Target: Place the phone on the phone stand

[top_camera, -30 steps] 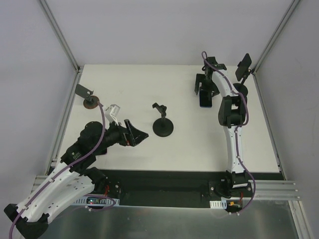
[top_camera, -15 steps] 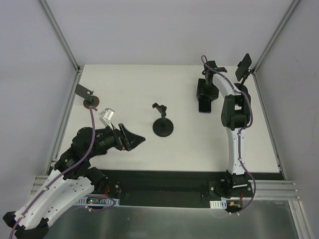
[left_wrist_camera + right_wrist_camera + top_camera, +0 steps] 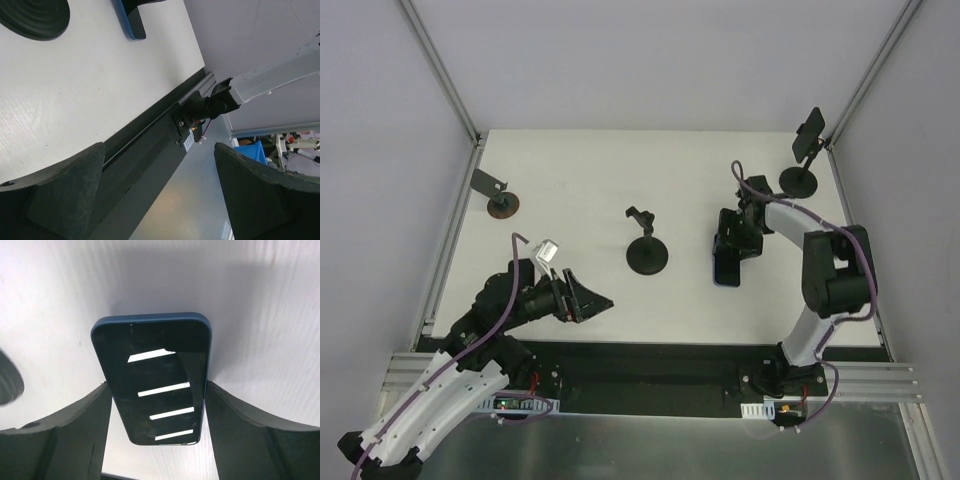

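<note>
Two claws noted. Right claw [image 3: 733, 243] clamps the blue phone [image 3: 152, 365] by its long edges, just right of the middle stand [image 3: 647, 256]; that edge grip likely leaves its back free for the cradle. Left claw [image 3: 157, 150] gapes wide, empty, near the table's front edge.

Left arm [image 3: 450, 370] reaches high over the near left corner of the tabletop [image 3: 570, 170], left tool [image 3: 592, 300] pointing right, jaws spread and empty. Right arm [image 3: 830, 280] folds leftward, right tool [image 3: 730, 245] clamping the long sides of the phone [image 3: 157, 390].
</note>
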{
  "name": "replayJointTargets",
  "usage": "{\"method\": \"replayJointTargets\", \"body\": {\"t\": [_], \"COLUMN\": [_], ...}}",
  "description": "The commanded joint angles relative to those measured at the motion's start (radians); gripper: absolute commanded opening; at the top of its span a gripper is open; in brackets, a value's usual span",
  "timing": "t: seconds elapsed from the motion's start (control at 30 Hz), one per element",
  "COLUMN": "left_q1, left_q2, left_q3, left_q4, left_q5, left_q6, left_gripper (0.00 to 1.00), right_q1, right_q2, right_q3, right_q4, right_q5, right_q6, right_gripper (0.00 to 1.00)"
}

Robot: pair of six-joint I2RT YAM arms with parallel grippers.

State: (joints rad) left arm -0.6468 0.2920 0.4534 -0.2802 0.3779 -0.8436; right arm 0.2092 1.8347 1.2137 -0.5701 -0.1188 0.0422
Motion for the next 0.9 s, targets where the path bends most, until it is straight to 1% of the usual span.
{"method": "replayJointTargets", "body": {"t": [0.0,0.03,0.1,0.13,0.17,0.2,0.23,0.27,0.3,0.33,0.37,0.4,0.43,0.47,0.5,0.53,0.6,0.67,0.7,0.73,0.77,0.83,0.87], "left_q1": [-0.026,-0.042,-0.089,-0.161,-0.201,-0.241,-0.331,-0.373,-0.416,-0.448,-0.511,-0.539,-0.563,-0.612,-0.635,-0.658,-0.689,-0.691,-0.691,-0.691,-0.691,-0.691,-0.691], "left_q2": [-0.002,0.002,0.05,0.076,0.134,0.165,0.191,0.235,0.254,0.272,0.317,0.34,0.367,0.425,0.455,0.484,0.561,0.578,0.567,0.549,0.502,0.435,0.362], "left_q3": [-0.093,-0.128,-0.143,-0.131,-0.119,-0.107,-0.09,-0.081,-0.068,-0.044,-0.033,-0.021,-0.003,0.008,0.019,0.045,0.076,0.103,0.102,0.081,0.067,0.001,-0.025], "left_q4": [0.137,0.16,0.205,0.208,0.208,0.219,0.236,0.246,0.268,0.276,0.277,0.3,0.317,0.328,0.338,0.355,0.357,0.345,0.345,0.346,0.345,0.34,0.342], "left_q5": [0.081,0.076,0.021,-0.006,-0.045,-0.127,-0.182,-0.236,-0.348,-0.399,-0.44,-0.489,-0.561,-0.597,-0.625,-0.683,-0.726,-0.763,-0.767,-0.766,-0.761,-0.763,-0.77], "left_q6": [-0.092,-0.095,-0.083,-0.072,-0.06,-0.051,-0.045,-0.037,-0.017,-0.005,0.011,0.029,0.034,0.044,0.076,0.098,0.156,0.172,0.161,0.147,0.121,0.074,0.028], "left_gripper": [0.89,0.89,0.86,0.85,0.84,0.82,0.81,0.81,0.82,0.83,0.84,0.86,0.92,0.95,0.98,0.99,0.99,0.99,0.98,0.98,0.98,0.96,0.96], "right_q1": [0.01,0.013,0.03,0.039,0.056,0.068,0.081,0.111,0.128,0.146,0.177,0.193,0.208,0.237,0.249,0.26,0.275,0.275,0.277,0.292,0.308,0.341,0.348], "right_q2": [-0.242,-0.273,-0.357,-0.382,-0.429,-0.452,-0.475,-0.52,-0.544,-0.573,-0.636,-0.672,-0.711,-0.785,-0.817,-0.848,-0.906,-0.914,-0.899,-0.882,-0.849,-0.792,-0.767], "right_q3": [-0.251,-0.284,-0.373,-0.403,-0.428,-0.453,-0.498,-0.514,-0.529,-0.555,-0.572,-0.592,-0.609,-0.641,-0.649,-0.658,-0.657,-0.635,-0.593,-0.574,-0.557,-0.523,-0.514], "right_q4": [0.261,0.292,0.377,0.403,0.461,0.487,0.512,0.544,0.553,0.559,0.565,0.564,0.579,0.595,0.593,0.589,0.572,0.473,0.434,0.399,0.351,0.303,0.271], "right_q5": [-0.157,-0.176,-0.186,-0.202,-0.209,-0.214,-0.214,-0.206,-0.194,-0.17,-0.153,-0.131,-0.092,-0.073,-0.055,-0.03,-0.024,0.008,0.011,0.025,0.045,0.099,0.102], "right_q6": [0.111,0.129,0.188,0.209,0.263,0.287,0.318,0.344,0.39,0.407,0.429,0.477,0.496,0.514,0.527,0.541,0.535,0.469,0.432,0.383,0.366,0.366,0.384], "right_gripper": [0.01,0.01,0.01,0.01,0.01,0.01,0.01,0.01,0.01,0.01,0.01,0.01,0.01,0.01,0.01,0.01,0.01,0.01,0.01,0.04,0.28,0.51,0.74]}}
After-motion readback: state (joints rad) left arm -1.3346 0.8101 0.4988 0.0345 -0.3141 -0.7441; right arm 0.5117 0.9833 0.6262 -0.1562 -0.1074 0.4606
